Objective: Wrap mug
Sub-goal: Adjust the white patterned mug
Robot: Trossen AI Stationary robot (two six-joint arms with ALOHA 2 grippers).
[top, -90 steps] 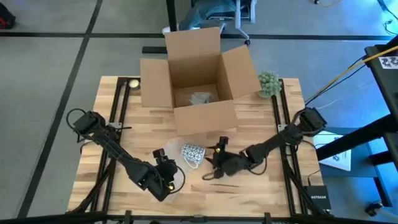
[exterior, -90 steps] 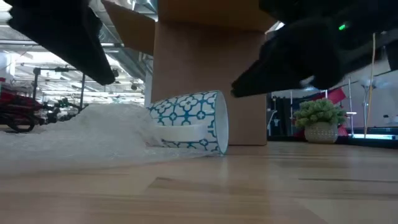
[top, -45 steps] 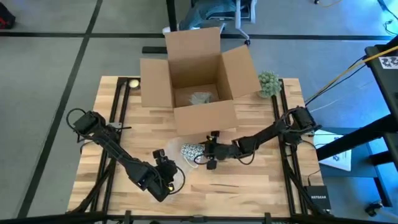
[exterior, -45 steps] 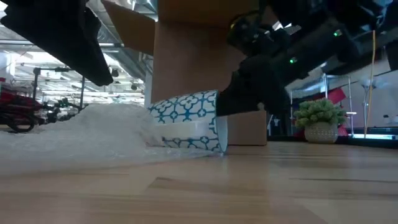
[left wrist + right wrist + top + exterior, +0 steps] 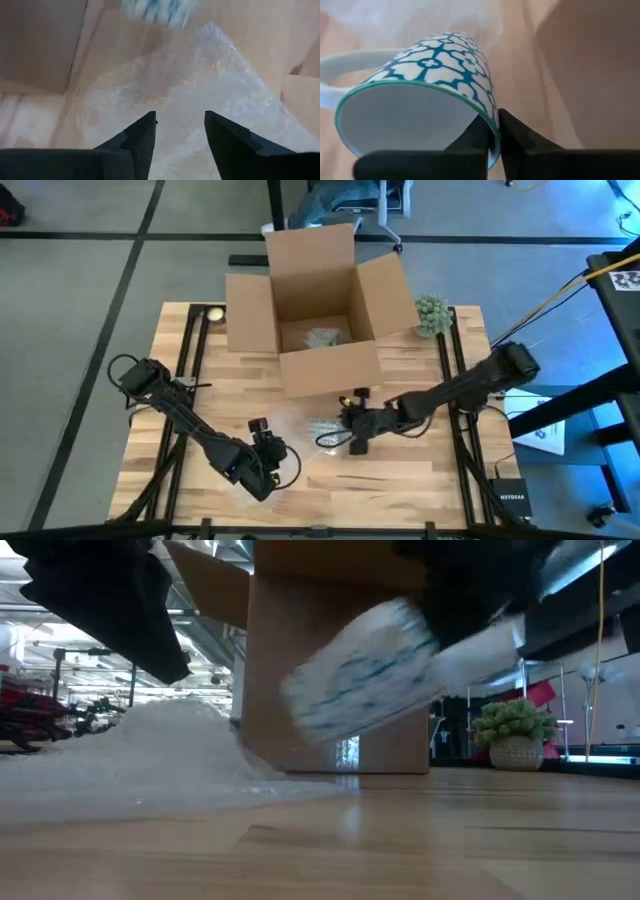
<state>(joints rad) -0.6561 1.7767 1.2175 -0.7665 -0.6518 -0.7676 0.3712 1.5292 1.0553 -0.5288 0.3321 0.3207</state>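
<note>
Right gripper pinches the rim of the mug, which I see lifted clear of the table, at about 3 o'clock of the bubble wrap. Left gripper hangs open over that sheet; wrapping looks unstarted, though the blur makes me hedge.

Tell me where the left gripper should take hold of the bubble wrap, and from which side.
Take the bubble wrap by its loose near edge, coming down from above. The sheet lies bunched up on the table, and the open left gripper hangs right over it, so an edge pinch probably suits. The right gripper holds the mug aloft.
</note>
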